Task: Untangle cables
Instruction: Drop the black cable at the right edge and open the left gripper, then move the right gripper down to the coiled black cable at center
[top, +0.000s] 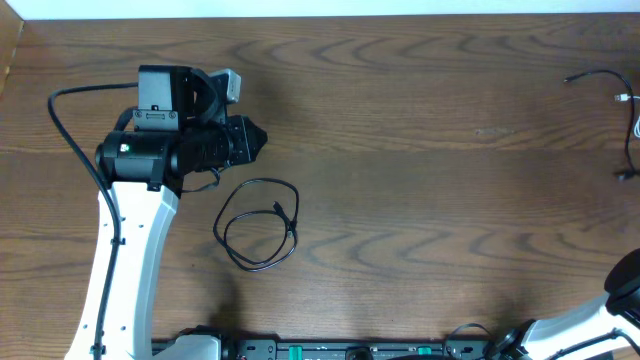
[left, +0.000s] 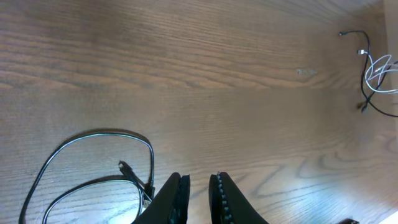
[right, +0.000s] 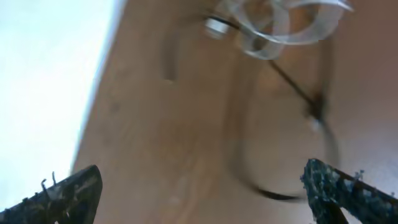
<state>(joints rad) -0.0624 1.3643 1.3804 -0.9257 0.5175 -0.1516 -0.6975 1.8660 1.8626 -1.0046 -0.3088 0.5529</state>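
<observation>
A black cable (top: 297, 205) lies in a loose double loop on the wooden table (top: 420, 200), just below and to the right of my left gripper (top: 258, 140). In the left wrist view this loop (left: 99, 132) sits left of the gripper (left: 199, 177), whose jaws stand almost together with nothing between them. At the table's far right edge lies a second bundle: a black cable (top: 590, 75) and a white cable (left: 379, 71) tangled together. My right gripper (right: 200, 171) hovers wide open over that bundle, with the blurred white coils (right: 280, 25) and a black strand (right: 292, 87) beneath it.
The right arm's white link (top: 590, 325) enters at the lower right corner. A thick black robot wire (top: 70, 130) curves along the left arm. The table's pale far edge (top: 300, 8) runs along the top.
</observation>
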